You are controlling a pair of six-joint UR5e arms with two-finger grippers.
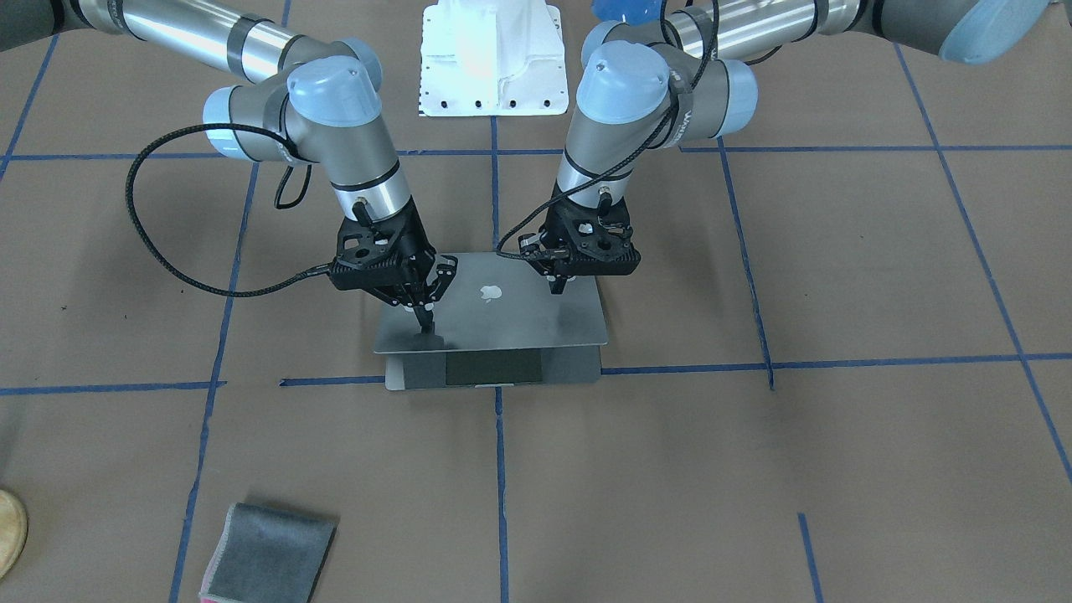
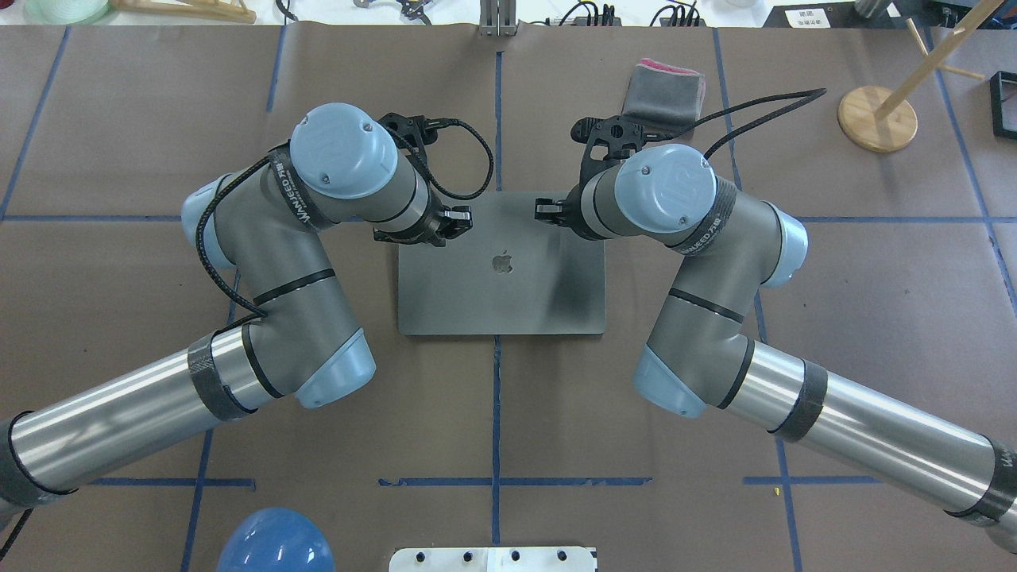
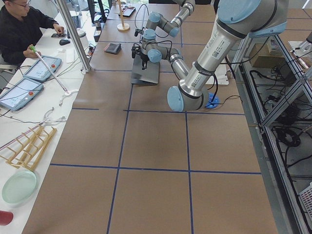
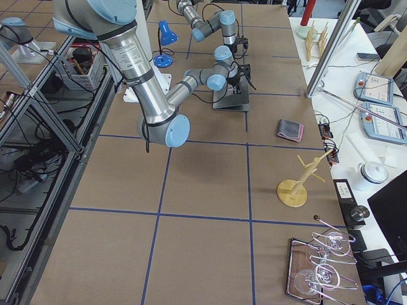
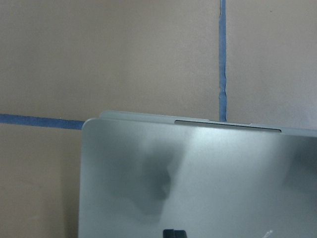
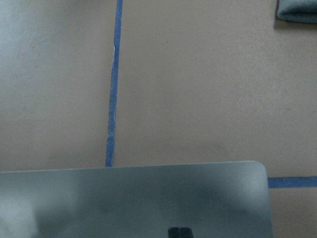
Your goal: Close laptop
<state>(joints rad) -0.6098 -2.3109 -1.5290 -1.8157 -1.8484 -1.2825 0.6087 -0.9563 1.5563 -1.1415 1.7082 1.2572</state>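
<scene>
A space-grey laptop (image 1: 511, 314) lies directly beneath both grippers, its lid almost down, with a strip of the base showing past the lid's free edge. The right gripper (image 1: 425, 322) and the left gripper (image 1: 557, 286) each have their jaws pinched together, gripping nothing, tips over the lid. The step looks like pressing it shut: push down evenly and gently on both sides so the base does not slide. The hinge faces the robot and the opening edge faces away. The long axis runs from one gripper to the other.
</scene>
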